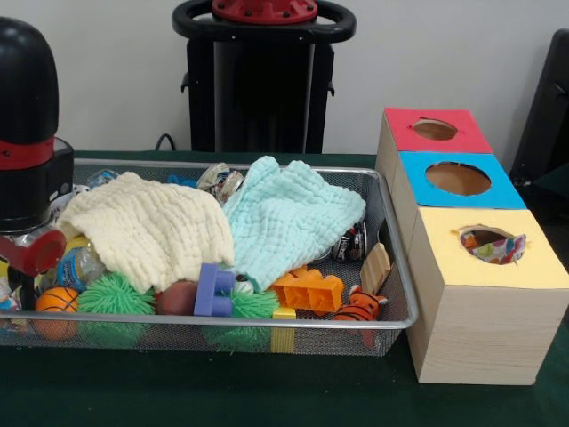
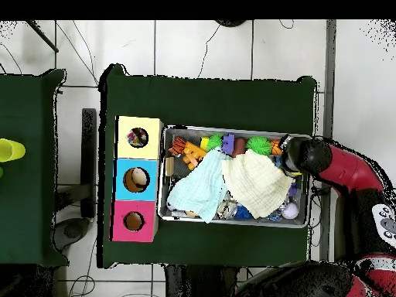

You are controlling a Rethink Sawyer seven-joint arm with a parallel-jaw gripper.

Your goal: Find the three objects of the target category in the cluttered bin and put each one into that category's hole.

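Observation:
The wire-mesh bin (image 1: 391, 258) is full of toys, with a plain cream cloth (image 1: 147, 227) and a plain mint-green cloth (image 1: 289, 218) spread over the top. A small bit of polka-dot cloth shows in the bin, under my gripper. A bit of polka-dot cloth (image 1: 500, 249) shows inside the hole (image 1: 484, 238) in the yellow-topped box, and in the overhead view (image 2: 138, 138) too. My gripper (image 1: 27, 262) hangs low over the bin's left end in the front view, beside the cream cloth. The overhead view shows it (image 2: 288, 155) at the bin's right end.
The blue-topped hole (image 1: 458, 178) and red-topped hole (image 1: 435, 130) lie behind the yellow one. In the bin are green spiky balls (image 1: 116, 295), an orange ball (image 1: 56, 301), a purple block (image 1: 213, 291), an orange block (image 1: 309, 289), a tiger toy (image 1: 360, 307) and cans.

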